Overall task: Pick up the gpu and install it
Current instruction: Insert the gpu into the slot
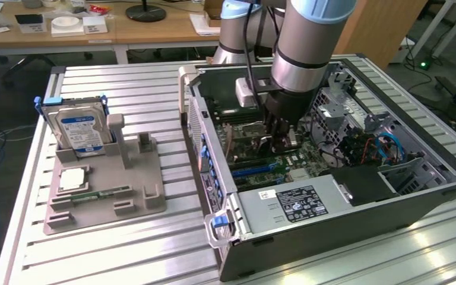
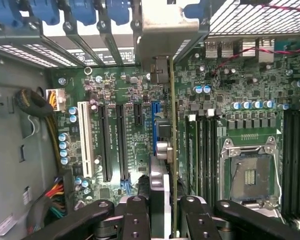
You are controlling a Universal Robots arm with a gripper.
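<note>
Grip: the black two-fingered gripper (image 2: 165, 212) on the silver-and-blue robot arm (image 1: 307, 41) reaches down into an open black-and-silver computer case (image 1: 331, 219). The case lies on its side on the slatted aluminium bench (image 1: 133, 255).

Fingers (image 2: 136, 217) pinch the gpu (image 2: 162, 165), a thin flat black card with a silvery metal bracket. The wrist view shows it edge-on between them.

Card is held upright on its long edge, likely so the contact edge faces the green motherboard (image 2: 115, 90). Its bracket end points toward the rear openings with blue plastic latches (image 2: 80, 10), where a bracket would sit.

Position: the card hangs over or just beside the short blue expansion slot (image 2: 154, 120). Cannot tell whether it touches or has seated.

Off to the exterior view's left, a grey moulded parts holder (image 1: 125, 178) carries the blue-labelled silver hard drive (image 1: 79, 127) and a narrow green RAM stick (image 1: 101, 193), both apart from the gripper.
</note>
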